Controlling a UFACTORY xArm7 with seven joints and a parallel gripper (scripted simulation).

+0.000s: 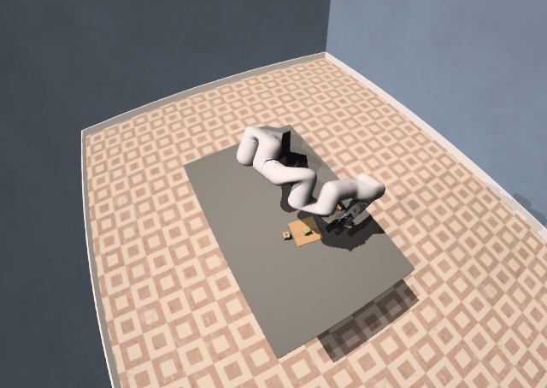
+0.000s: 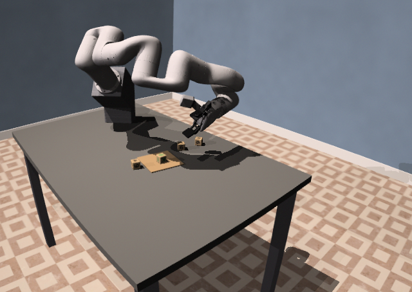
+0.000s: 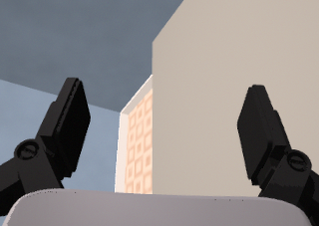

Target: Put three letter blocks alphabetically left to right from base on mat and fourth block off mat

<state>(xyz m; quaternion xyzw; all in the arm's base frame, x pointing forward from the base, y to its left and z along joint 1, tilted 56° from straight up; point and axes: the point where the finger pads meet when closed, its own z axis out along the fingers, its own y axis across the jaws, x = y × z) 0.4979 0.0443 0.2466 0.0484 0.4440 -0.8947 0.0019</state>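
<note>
The orange-tan mat (image 1: 300, 240) (image 2: 152, 168) lies flat on the table. One block (image 1: 307, 231) (image 2: 161, 158) with a green mark on top rests on the mat. A second block (image 1: 286, 235) (image 2: 135, 164) lies off the mat, just beside its left edge. A third block (image 2: 181, 146) lies off the mat on its far right side, and a fourth block (image 2: 198, 141) lies further right. In the top view only one of these two shows, partly hidden by the arm. The letters on top are too small to read. My gripper (image 1: 340, 226) (image 2: 195, 131) (image 3: 164, 101) is open and empty, above the table and tilted.
The grey table (image 1: 247, 243) (image 2: 199, 202) carries the mat and blocks. The white arm (image 1: 300, 190) (image 2: 146, 59) reaches from its base over the table, and its shadow falls beside the mat. The wrist view shows walls, some patterned floor (image 3: 140, 146) and a plain beige surface, but no block.
</note>
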